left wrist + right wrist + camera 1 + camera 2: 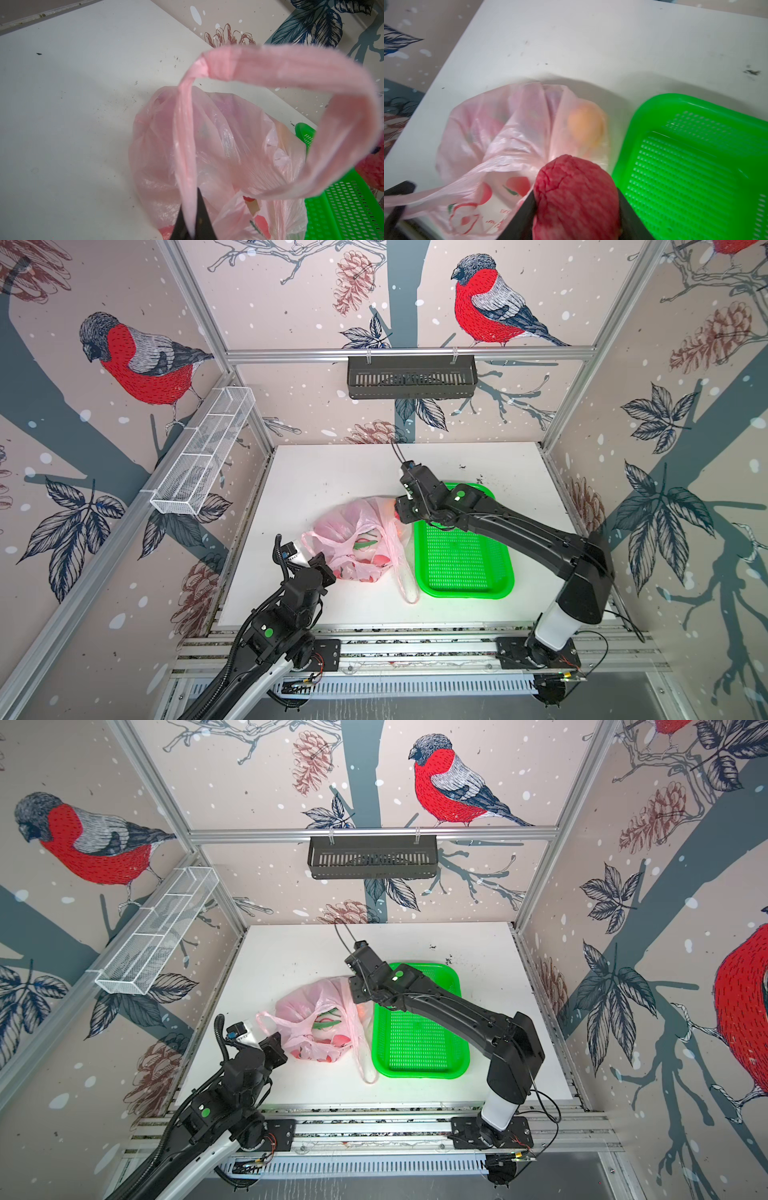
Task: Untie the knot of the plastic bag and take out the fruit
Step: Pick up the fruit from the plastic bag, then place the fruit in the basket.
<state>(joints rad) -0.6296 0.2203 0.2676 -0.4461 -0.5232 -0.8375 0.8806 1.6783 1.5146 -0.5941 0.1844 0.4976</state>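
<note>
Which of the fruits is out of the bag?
The bumpy red ball, held in the right gripper; the orange ball shows only through the pink bag film.

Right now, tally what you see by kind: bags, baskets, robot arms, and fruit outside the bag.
Plastic bag: 1
Baskets: 3, green, black, white mesh
Robot arms: 2, left, right
Fruit outside the bag: 1, the red bumpy ball in the right claw
Total: 7
</note>
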